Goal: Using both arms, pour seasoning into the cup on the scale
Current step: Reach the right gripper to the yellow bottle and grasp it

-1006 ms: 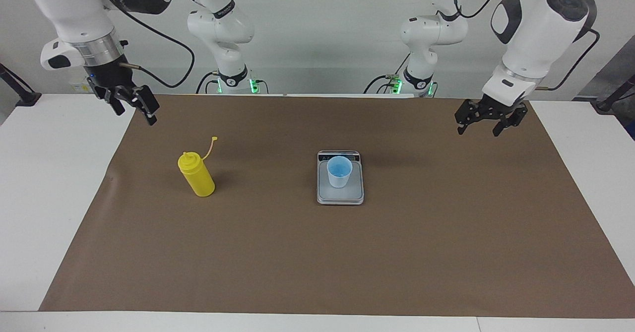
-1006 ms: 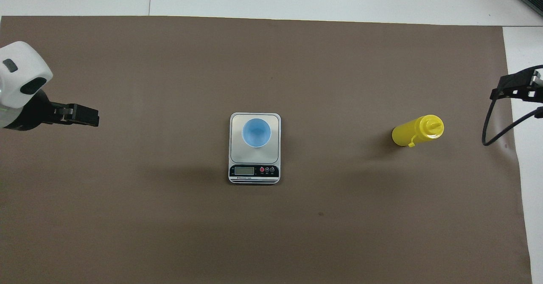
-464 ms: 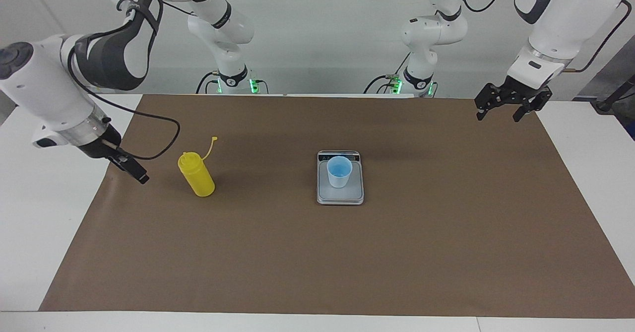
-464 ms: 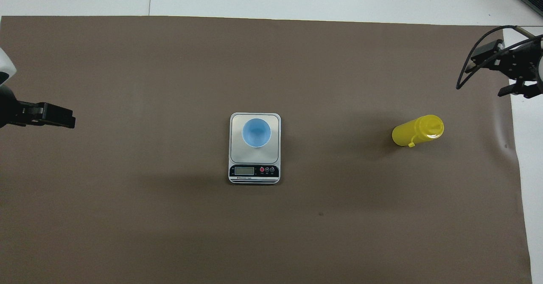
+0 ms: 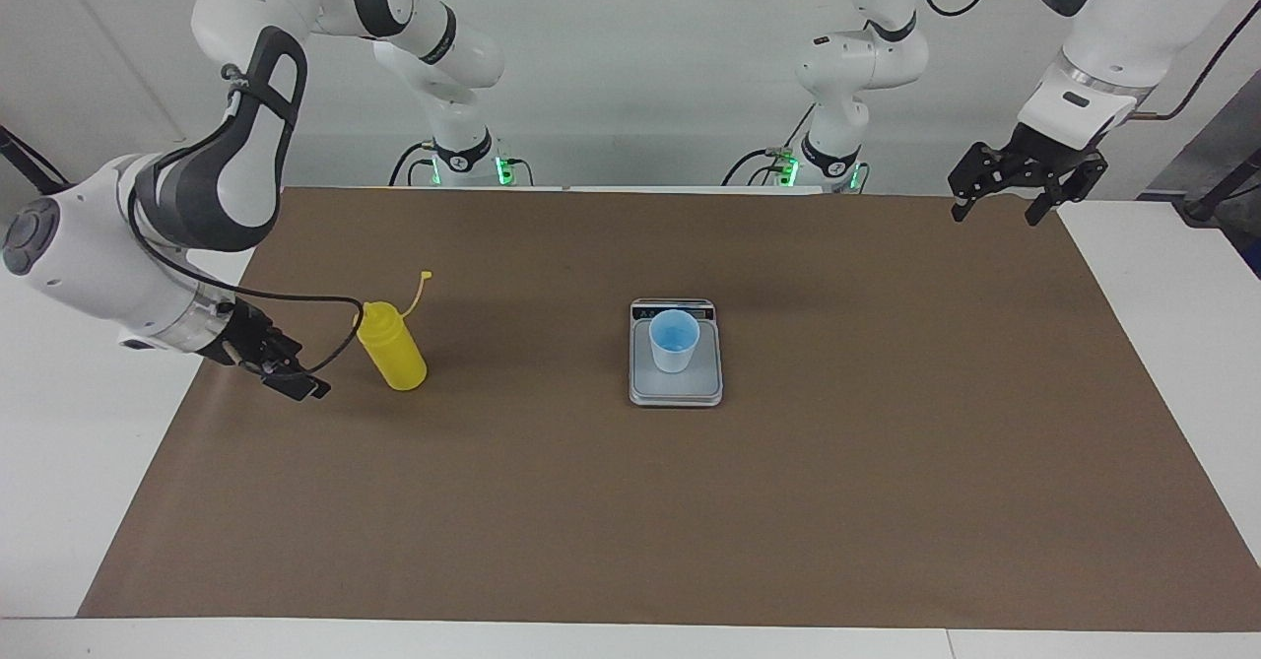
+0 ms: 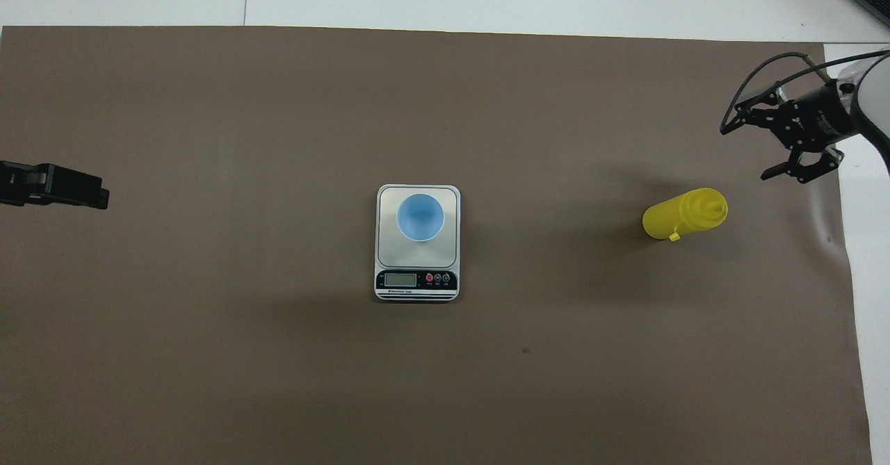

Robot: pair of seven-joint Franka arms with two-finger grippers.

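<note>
The yellow seasoning bottle stands upright on the brown mat toward the right arm's end, its cap on a tether sticking up; it also shows in the overhead view. The light blue cup stands on the silver scale at mid table. My right gripper is open and low over the mat beside the bottle, apart from it. My left gripper is open and empty, raised over the mat's edge at the left arm's end.
The brown mat covers most of the white table. A black cable loops from the right wrist close to the bottle's top.
My right gripper has come down from high near its base to low beside the bottle. My left gripper has drawn up and back toward its end of the table.
</note>
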